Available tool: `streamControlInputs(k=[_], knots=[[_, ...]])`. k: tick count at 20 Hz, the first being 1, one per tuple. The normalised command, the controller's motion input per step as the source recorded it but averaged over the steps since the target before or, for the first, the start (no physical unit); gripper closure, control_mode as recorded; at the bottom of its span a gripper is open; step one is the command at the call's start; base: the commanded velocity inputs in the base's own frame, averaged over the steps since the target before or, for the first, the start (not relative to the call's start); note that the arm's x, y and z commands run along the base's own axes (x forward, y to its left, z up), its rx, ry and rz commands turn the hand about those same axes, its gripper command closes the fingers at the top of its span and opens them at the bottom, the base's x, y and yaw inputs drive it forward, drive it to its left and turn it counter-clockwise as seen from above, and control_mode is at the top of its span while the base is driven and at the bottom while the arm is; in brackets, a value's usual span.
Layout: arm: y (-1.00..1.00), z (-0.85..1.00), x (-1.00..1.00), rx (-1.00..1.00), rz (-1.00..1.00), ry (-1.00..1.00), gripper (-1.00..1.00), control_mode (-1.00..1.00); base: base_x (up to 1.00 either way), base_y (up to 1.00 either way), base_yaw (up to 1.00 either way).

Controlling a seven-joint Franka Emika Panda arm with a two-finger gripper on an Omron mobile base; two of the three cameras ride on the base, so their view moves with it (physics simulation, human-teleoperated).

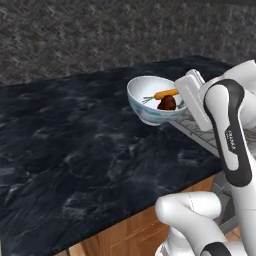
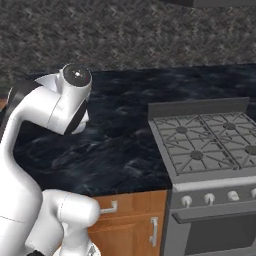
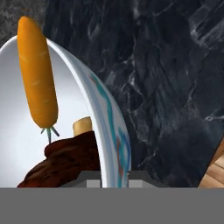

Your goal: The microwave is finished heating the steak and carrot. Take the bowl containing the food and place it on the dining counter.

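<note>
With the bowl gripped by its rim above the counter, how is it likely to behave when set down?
The bowl, pinched at one rim by the gripper, looks rigid, probably breakable. Its narrow foot should hold it steady once set down level. The loose carrot and steak could shift if it tilts.

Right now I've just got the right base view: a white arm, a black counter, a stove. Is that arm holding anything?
Observer: Yes. The fingers are shut on the rim of a white bowl.
Visitor: Is there anything in it?
Observer: A carrot lying above a dark steak.
Visitor: Has it been put down yet?
Observer: It is over the dining counter, slightly tilted. I cannot tell whether its base touches the top.
</note>
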Motion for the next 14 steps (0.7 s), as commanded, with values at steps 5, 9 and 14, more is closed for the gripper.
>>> streamControlInputs(k=[5, 9, 14], knots=[[0.2, -0.05, 0.03, -0.02, 0.17, 0.04, 1.0, -1.0, 0.03, 0.13, 0.15], [0.82, -0.62, 0.87, -0.12, 0.15, 0.19, 1.0, -1.0, 0.0, 0.0, 0.0], [1.0, -0.88, 1.0, -0.19, 0.07, 0.25, 1.0, -1.0, 0.0, 0.0, 0.0]])
